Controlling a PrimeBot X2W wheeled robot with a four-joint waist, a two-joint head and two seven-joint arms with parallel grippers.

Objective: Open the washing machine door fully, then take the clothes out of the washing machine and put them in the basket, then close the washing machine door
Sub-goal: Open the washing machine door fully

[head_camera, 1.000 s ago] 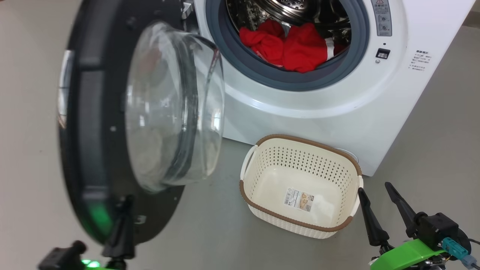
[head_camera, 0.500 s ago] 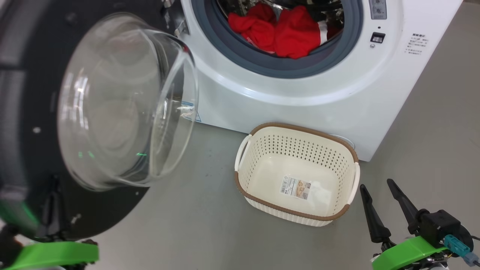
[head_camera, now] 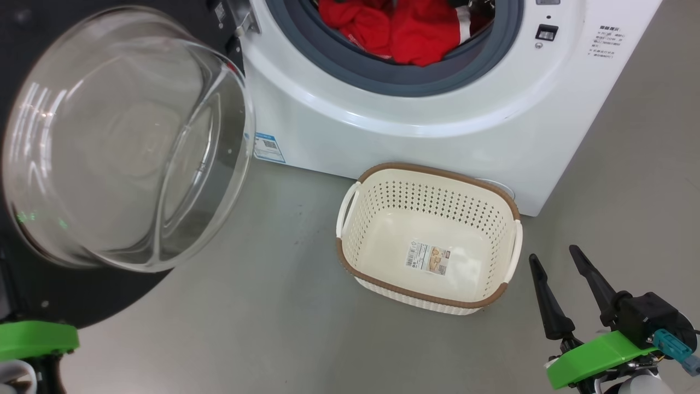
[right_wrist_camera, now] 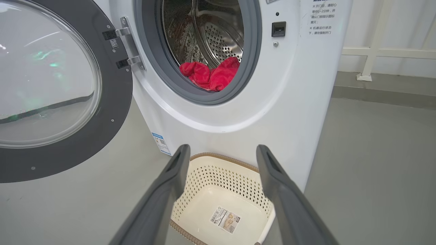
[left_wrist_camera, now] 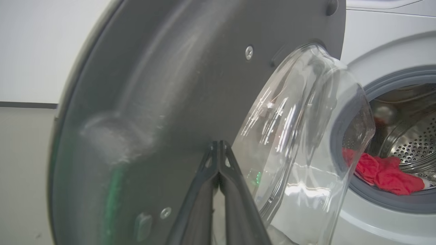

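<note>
Red clothes (head_camera: 399, 30): heaped in the drum of the washing machine (head_camera: 415, 137) | washing machine door (right_wrist_camera: 112, 112): swung wide | basket (head_camera: 432, 174): on the floor, just before the machine | left gripper (left_wrist_camera: 218, 144): fingers pressed together, tips at the door's inner face | right gripper (head_camera: 553, 253): fingers apart, holding nothing, beside the basket

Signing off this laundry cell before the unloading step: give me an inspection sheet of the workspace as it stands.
Surface: plain grey floor.
Job's things: washing machine door swung wide open; clothes red, in the washing machine drum; basket empty of clothes, on the floor before the machine.
Clutter: nothing seen.
Grippers: left gripper shut, tips by the door's inner face; right gripper open, empty, beside the basket.
Cables: teal connector at the right wrist.
Surroundings: white railing along the far wall.
</note>
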